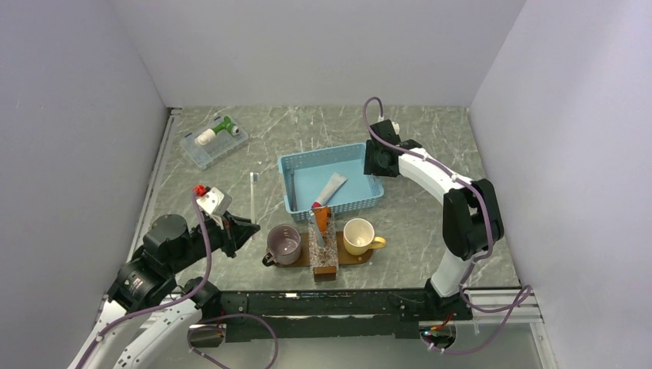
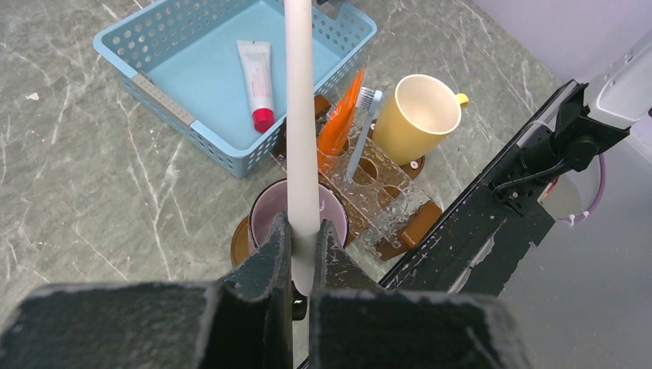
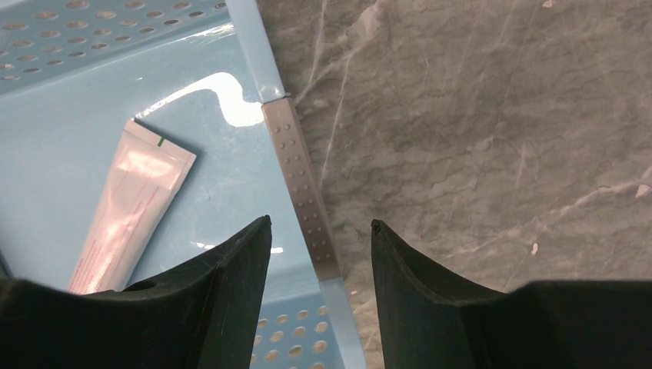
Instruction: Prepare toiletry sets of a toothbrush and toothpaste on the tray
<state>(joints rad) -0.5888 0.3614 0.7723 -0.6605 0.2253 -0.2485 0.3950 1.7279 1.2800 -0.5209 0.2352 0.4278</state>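
Note:
My left gripper (image 2: 305, 231) is shut on the lower end of a pale toothbrush (image 2: 298, 115), which sticks up and away from the jaws. It is held high, to the left of a purple mug (image 2: 265, 211) at the left end of the dark-brown tray (image 2: 415, 227). On the tray a clear holder (image 1: 323, 244) carries the orange toothpaste (image 2: 340, 119) and a second toothbrush (image 2: 361, 131). From above, the left gripper (image 1: 250, 228) sits left of the tray (image 1: 355, 260) with the toothbrush (image 1: 252, 192) pointing to the back. My right gripper (image 3: 319, 223) is open, straddling the blue basket's rim (image 3: 304, 192).
A yellow mug (image 1: 360, 235) stands on the tray's right end. The light-blue basket (image 1: 296, 165) behind the tray holds a white tube with a red cap (image 1: 329, 188). A clear box (image 1: 214, 140) with a green and white item sits at the back left.

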